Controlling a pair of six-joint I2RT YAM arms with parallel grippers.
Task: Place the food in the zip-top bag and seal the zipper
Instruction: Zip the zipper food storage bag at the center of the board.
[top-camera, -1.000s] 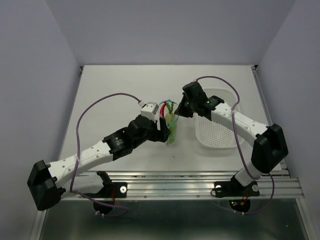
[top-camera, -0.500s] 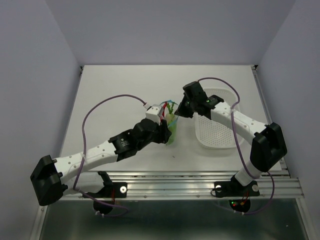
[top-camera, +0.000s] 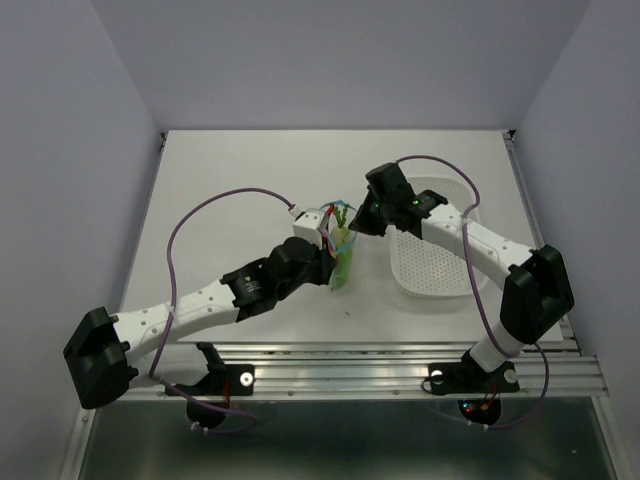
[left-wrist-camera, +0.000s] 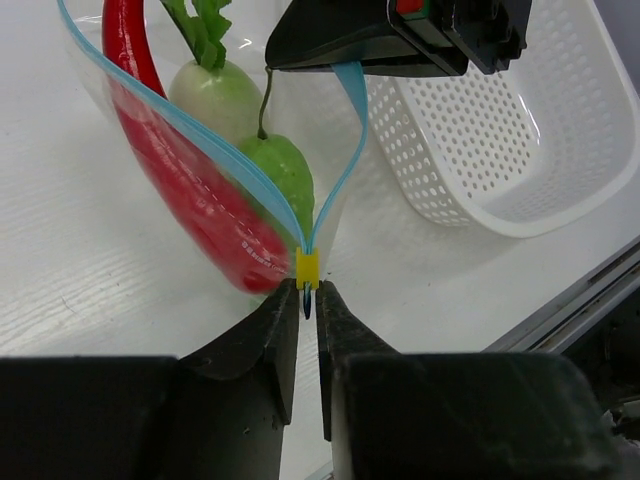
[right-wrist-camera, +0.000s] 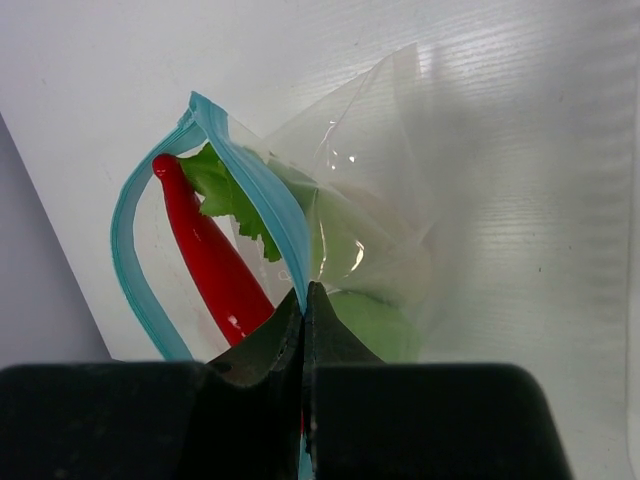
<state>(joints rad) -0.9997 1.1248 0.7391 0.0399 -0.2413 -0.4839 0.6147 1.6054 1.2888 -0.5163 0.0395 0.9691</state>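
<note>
Mid-bench, left of the white basket (top-camera: 440, 288) by the right edge: zip-top bag (top-camera: 343, 256), mouth gaping, holding red chili (left-wrist-camera: 200, 200), white radish (left-wrist-camera: 215, 95) and green pod (left-wrist-camera: 280, 165). Left gripper (left-wrist-camera: 308, 300) jaws nearly together, pinching the zipper (right-wrist-camera: 262, 190) below its yellow tab (left-wrist-camera: 307, 265). Right gripper (right-wrist-camera: 303, 300) jaws pressed tight on the same strip.

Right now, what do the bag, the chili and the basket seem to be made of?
Bag: thin clear plastic film, glossy; it crinkles and catches glare.
Chili: probably moulded plastic, smooth shiny red with bright highlights; it could be rubbery, the look leaves that open.
Basket: white plastic, stiff-looking and fairly matte, moulded with even rows of small holes.
</note>
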